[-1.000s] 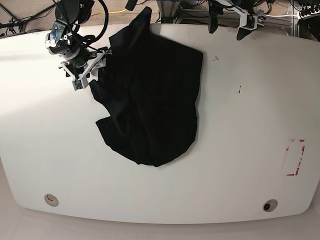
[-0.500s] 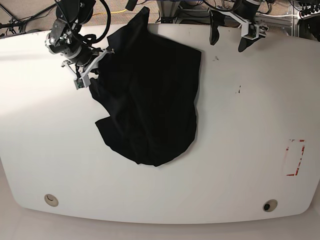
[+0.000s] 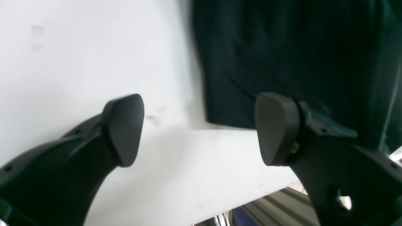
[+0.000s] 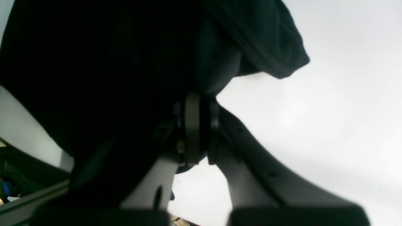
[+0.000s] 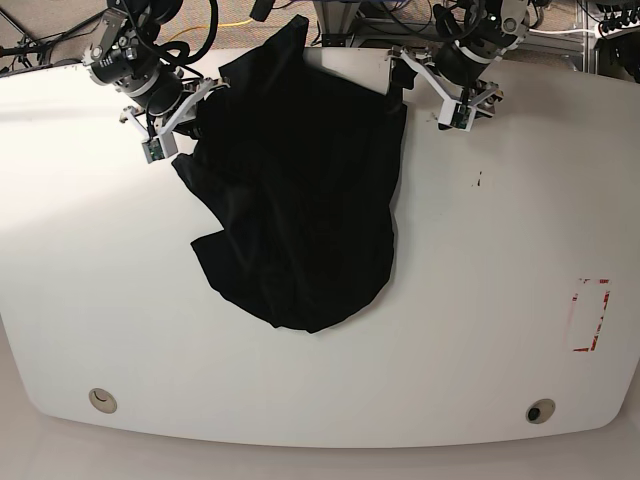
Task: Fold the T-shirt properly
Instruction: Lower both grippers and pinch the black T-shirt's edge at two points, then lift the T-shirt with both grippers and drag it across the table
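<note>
The black T-shirt (image 5: 300, 190) lies crumpled on the white table (image 5: 500, 250), its top hanging over the back edge. No print shows. My right gripper (image 5: 180, 112) is at the shirt's upper left and is shut on a fold of its hem; in the right wrist view the cloth (image 4: 125, 62) drapes over the closed gripper (image 4: 216, 78). My left gripper (image 5: 420, 98) is open at the shirt's upper right corner. In the left wrist view the left gripper (image 3: 201, 128) has its jaws wide apart, and the shirt's corner (image 3: 282, 47) reaches just above the gap.
A red-marked rectangle (image 5: 590, 315) is on the table at the right. Two round holes (image 5: 102, 400) (image 5: 540, 410) are near the front edge. Cables and metal frames (image 5: 350, 15) stand behind the back edge.
My left arm has come down from the back edge to the shirt's upper right corner. My right gripper has moved back and a little left, pulling the shirt's left edge with it.
</note>
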### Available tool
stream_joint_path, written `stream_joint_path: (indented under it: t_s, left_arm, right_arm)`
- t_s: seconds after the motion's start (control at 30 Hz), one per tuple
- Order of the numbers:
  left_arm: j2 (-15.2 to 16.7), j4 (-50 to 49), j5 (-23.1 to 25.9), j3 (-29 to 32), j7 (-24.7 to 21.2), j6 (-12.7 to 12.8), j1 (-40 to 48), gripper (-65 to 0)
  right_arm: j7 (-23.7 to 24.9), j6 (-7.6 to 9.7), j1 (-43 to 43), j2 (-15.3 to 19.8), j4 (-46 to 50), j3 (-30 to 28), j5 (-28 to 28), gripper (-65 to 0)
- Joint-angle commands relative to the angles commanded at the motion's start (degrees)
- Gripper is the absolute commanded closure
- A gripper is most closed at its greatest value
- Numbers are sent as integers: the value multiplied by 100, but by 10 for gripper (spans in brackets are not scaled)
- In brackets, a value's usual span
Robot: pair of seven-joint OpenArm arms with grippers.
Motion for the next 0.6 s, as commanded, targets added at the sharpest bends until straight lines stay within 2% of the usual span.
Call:
stream_joint_path:
  t_s: [0.13, 0.33, 0.53, 0.6]
  left_arm:
    - [167, -229, 0, 9, 325, 0, -281, -522]
    - [237, -615, -9, 246, 730, 0, -800, -522]
    - [237, -1002, -9, 378, 756, 0, -985, -517]
    - [237, -1020, -9, 387, 756, 0, -993, -482]
  right_arm:
    - [0, 0, -26, -9, 0, 0, 0, 0]
    - [0, 0, -35, -9, 9, 9, 9, 0]
    - [0, 0, -9, -9, 9, 9, 9, 0]
    - [0, 0, 0, -9, 9, 9, 9, 0]
